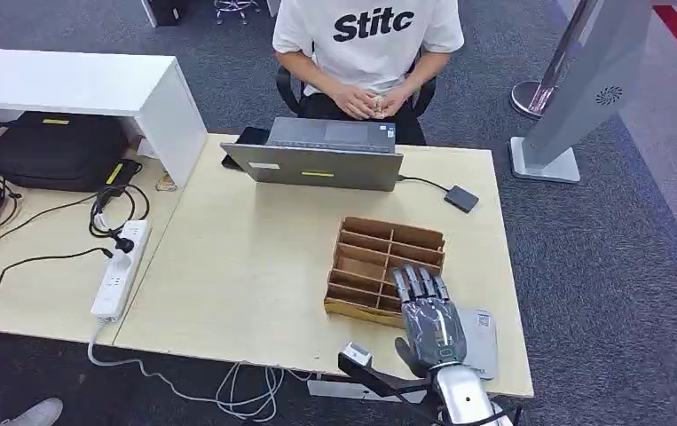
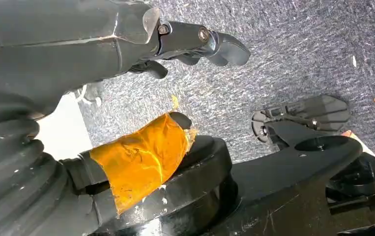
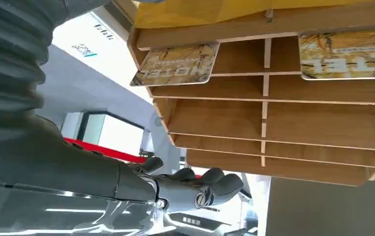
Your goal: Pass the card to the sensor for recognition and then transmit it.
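Observation:
A wooden card rack (image 1: 379, 257) with several slots stands on the desk's near right part. My right hand (image 1: 429, 316) hovers over its near right corner, fingers stretched forward and apart, holding nothing. In the right wrist view the rack (image 3: 274, 118) shows two hotel cards, one (image 3: 175, 64) and another (image 3: 347, 54), standing in its slots, with my fingers (image 3: 210, 189) apart from them. A small black box (image 1: 461, 198) on a cable from the laptop lies at the far right. My left hand (image 2: 101, 49) hangs beside the body over carpet, fingers loose, its thumb (image 2: 141, 157) wrapped in orange tape.
A grey laptop (image 1: 317, 160) stands at the desk's far edge, and a person in a white shirt (image 1: 370, 35) sits behind it. A flat grey pad (image 1: 484, 342) lies by the near right edge under my hand. A power strip (image 1: 120, 266) and cables lie on the left.

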### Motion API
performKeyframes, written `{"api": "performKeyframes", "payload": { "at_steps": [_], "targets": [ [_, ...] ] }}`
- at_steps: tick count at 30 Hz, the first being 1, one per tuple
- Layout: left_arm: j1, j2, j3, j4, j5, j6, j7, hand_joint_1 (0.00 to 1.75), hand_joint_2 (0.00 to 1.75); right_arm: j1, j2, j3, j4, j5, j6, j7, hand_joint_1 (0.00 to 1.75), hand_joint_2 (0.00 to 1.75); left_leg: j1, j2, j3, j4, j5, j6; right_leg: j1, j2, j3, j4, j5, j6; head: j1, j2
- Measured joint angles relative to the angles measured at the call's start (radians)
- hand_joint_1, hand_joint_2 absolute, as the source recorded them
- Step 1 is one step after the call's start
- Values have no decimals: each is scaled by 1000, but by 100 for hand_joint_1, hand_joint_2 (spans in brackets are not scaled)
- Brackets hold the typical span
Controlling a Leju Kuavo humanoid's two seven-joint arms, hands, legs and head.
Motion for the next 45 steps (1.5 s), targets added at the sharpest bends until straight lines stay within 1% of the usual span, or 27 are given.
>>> {"api": "performKeyframes", "payload": {
  "at_steps": [4,8,17,33,36,37,38,39,40,42,45],
  "targets": [
    [0,0,0,0,-2,0,0,0,175,-10,-1,0,6,0,7,5,0,175,0,0,0,0,0,0,0,0,0,0,0,0,0,0],
    [0,0,0,0,-8,0,0,0,175,-17,-2,0,6,0,21,29,0,175,0,0,0,0,0,0,0,0,0,0,0,0,0,0],
    [0,0,-1,0,-32,0,2,0,175,-26,-2,0,7,0,53,19,0,175,0,0,0,0,0,0,0,0,0,0,0,0,0,0],
    [-1,0,-12,0,-68,-3,2,0,175,-39,-2,0,32,0,65,20,0,175,0,0,0,0,0,0,0,0,0,0,0,0,0,0],
    [-1,0,-17,0,-72,-4,3,0,175,-40,-2,0,33,0,63,8,0,175,0,0,0,0,0,0,0,0,0,0,0,0,0,0],
    [-1,0,-20,0,-76,-5,3,0,175,-40,-1,0,33,0,62,5,10,175,0,0,0,0,0,0,0,0,0,0,0,0,0,0],
    [-1,0,-22,0,-79,-6,3,0,175,-40,-1,-1,33,0,61,1,145,175,0,0,0,0,0,0,0,0,0,0,0,0,0,0],
    [-1,0,-24,0,-82,-6,3,0,175,-40,-1,-2,33,0,60,0,162,175,0,0,0,0,0,0,0,0,0,0,0,0,0,0],
    [-1,0,-27,0,-84,-7,3,0,175,-40,0,-5,33,0,60,-4,171,175,0,0,0,0,0,0,0,0,0,0,0,0,0,0],
    [-1,0,-33,0,-90,-8,3,0,175,-40,3,-15,33,-7,60,-22,175,175,0,0,0,0,0,0,0,0,0,0,0,0,0,0],
    [-1,0,-37,0,-95,-9,3,0,175,-40,7,-24,34,-9,60,-36,175,175,0,0,0,0,0,0,0,0,0,0,0,0,0,0]
  ]
}}
